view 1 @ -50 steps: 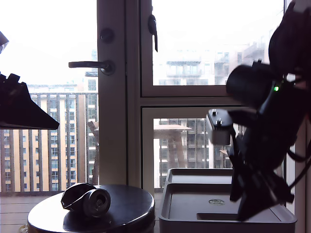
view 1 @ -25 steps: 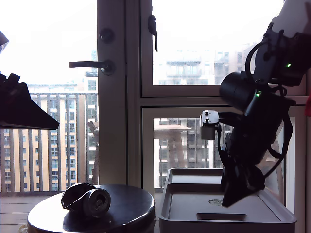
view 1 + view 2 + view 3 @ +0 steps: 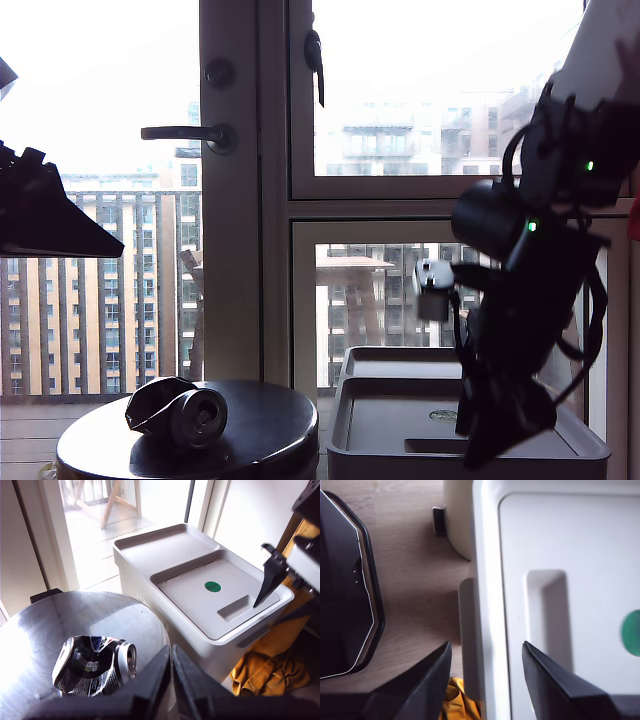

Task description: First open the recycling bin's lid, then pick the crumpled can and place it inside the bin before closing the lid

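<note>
On the exterior view's right: my second gripper (image 3: 497, 440) hangs over the front edge of the bin (image 3: 345, 420), by the handle slot (image 3: 547, 615).
Second gripper: fingers (image 3: 417, 685) spread apart, straddling the bin's front rim, grasping nothing.
Lid (image 3: 215, 597): down flat on the bin, green emblem (image 3: 212, 586) showing.
Can (image 3: 95, 665): crumpled, lying on its side on the round table (image 3: 30, 630), well apart from the bin.
First gripper (image 3: 171, 680): above the table, just beside the can; tips look pressed together and empty, though the view is tight.
Floor: a yellow cloth (image 3: 262, 672) beside the bin.
</note>
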